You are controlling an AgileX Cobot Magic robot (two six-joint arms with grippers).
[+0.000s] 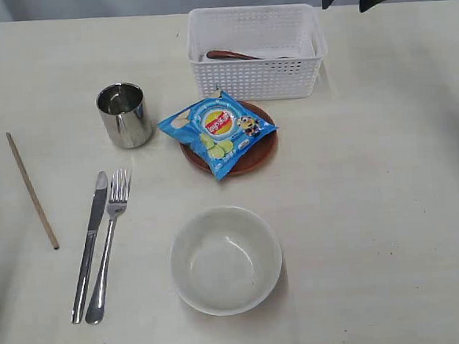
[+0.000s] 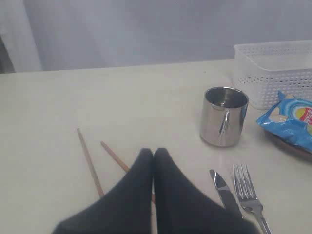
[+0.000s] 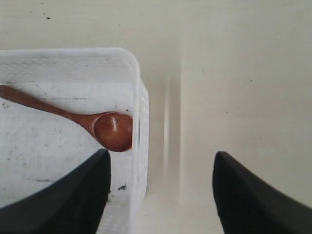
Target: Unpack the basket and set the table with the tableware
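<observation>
- Exterior: the basket stands at 12 o'clock on the surface, spoon inside. The plate, under the chip bag, lies just beside it at 6 o'clock, and the bowl farther toward 6.
- Left wrist: left end effector pinched together, empty.
- Right wrist: right end effector spread wide, empty, over the basket's corner.

Pale cream desk, right half: bare passage up to white perforated plastic basket. Left and centre obstructed: two wooden chopsticks, steel knife, steel fork, shiny steel cup, pale greenish-white bowl, blue chip bag on round brown plate. Basket open above; dark red-brown wooden spoon inside.
</observation>
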